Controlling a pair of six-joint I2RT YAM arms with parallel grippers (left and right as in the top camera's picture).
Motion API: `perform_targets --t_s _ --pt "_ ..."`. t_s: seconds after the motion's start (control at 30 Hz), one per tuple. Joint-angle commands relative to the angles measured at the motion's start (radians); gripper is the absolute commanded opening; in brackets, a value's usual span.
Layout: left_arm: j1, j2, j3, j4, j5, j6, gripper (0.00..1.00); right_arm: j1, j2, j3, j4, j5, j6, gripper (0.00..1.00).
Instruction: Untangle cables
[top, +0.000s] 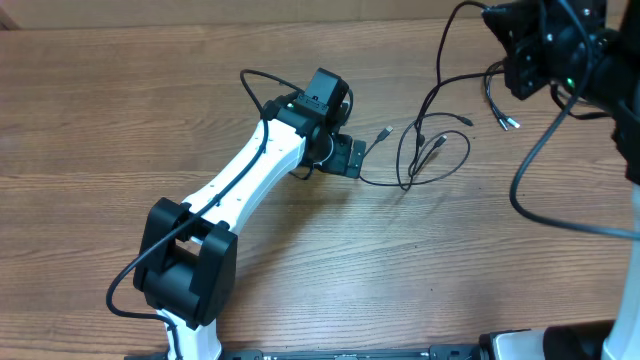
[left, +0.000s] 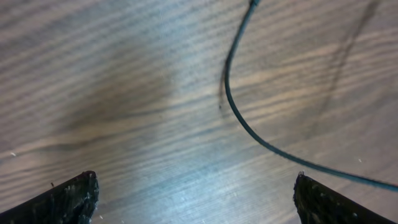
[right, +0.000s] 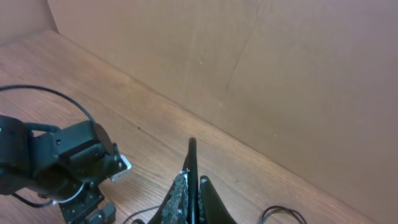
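Cables (top: 432, 148) lie looped on the wooden table (top: 400, 265).

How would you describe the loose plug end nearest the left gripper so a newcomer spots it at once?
Find the white left arm reaching across the middle of the wooden table to its open left gripper. Just right of that gripper, a small silver-tipped plug end lies on bare wood. Unlike the other plug farther right, it sits outside the cable loop.
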Motion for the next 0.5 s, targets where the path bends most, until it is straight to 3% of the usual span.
perform_targets --t_s 0.0,0.13,0.33,0.47 --pt "0.012 -0.003 0.020 0.007 0.218 0.061 1.00 0.000 -0.047 0.022 -0.002 0.023 0.018 0.04" --pt "0.030 -0.036 0.057 0.046 0.585 0.316 1.00 0.000 -0.042 0.022 -0.028 0.073 0.019 0.04" --pt "0.116 -0.128 0.097 0.056 0.648 0.209 1.00 0.000 -0.042 0.022 -0.027 0.073 0.037 0.04" --pt "0.202 -0.173 0.097 0.056 0.838 0.205 1.00 0.000 -0.042 0.021 -0.031 0.029 0.037 0.04"
